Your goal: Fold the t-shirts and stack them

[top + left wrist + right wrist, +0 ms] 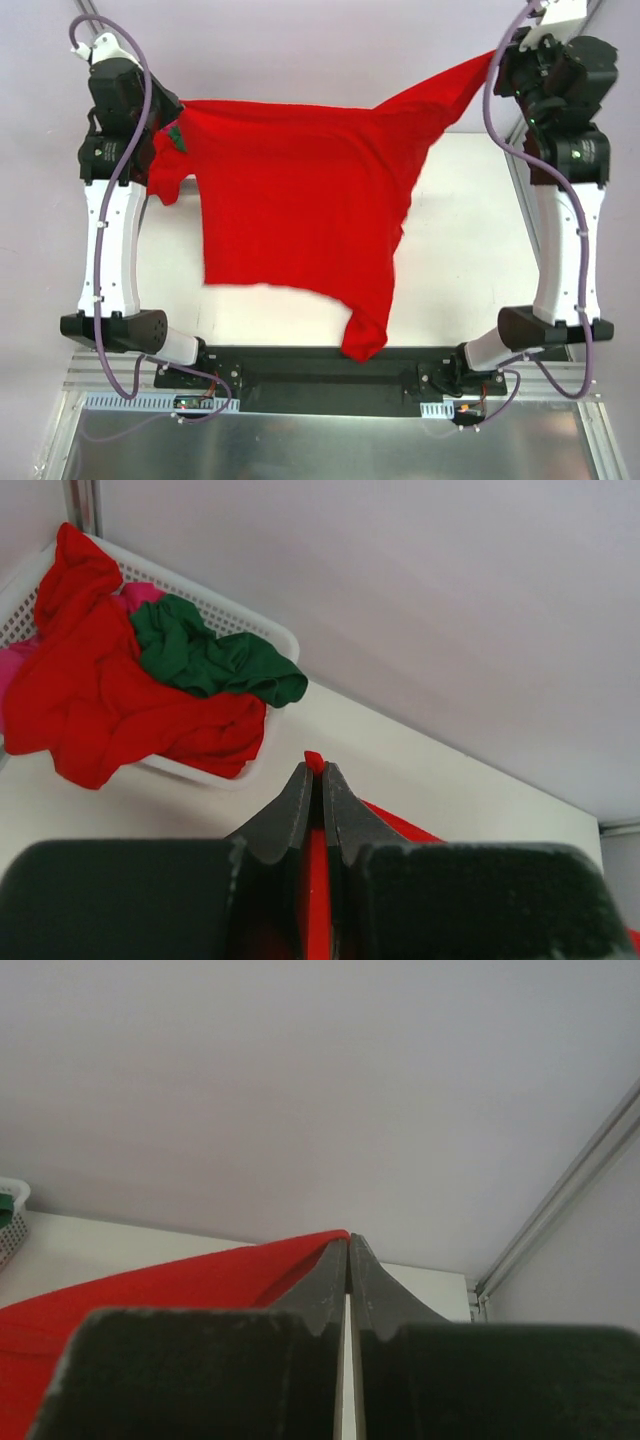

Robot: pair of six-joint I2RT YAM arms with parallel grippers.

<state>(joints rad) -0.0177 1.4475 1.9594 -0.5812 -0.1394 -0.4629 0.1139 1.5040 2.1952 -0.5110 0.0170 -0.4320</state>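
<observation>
A large red t-shirt (pixel 300 200) hangs spread in the air between my two grippers, above the white table (pixel 470 230). My left gripper (pixel 166 118) is shut on its left top corner; in the left wrist view red cloth (pixel 318 880) runs between the closed fingers and pokes out at the gripper's tip (pixel 315 768). My right gripper (pixel 497 62) is shut on the right corner, pulled taut; the cloth (pixel 150 1290) leaves that gripper's tip (pixel 347 1242) to the left. More red shirts (pixel 110 700) and a dark green one (pixel 210 660) lie crumpled in a basket.
The white lattice basket (pixel 262 630) stands at the table's far left and also holds some pink cloth (pixel 140 593); its edge shows in the right wrist view (pixel 8 1215). In the top view the hanging shirt hides it except some red cloth and a green scrap (pixel 177 136). A metal frame post (pixel 560 1210) stands far right.
</observation>
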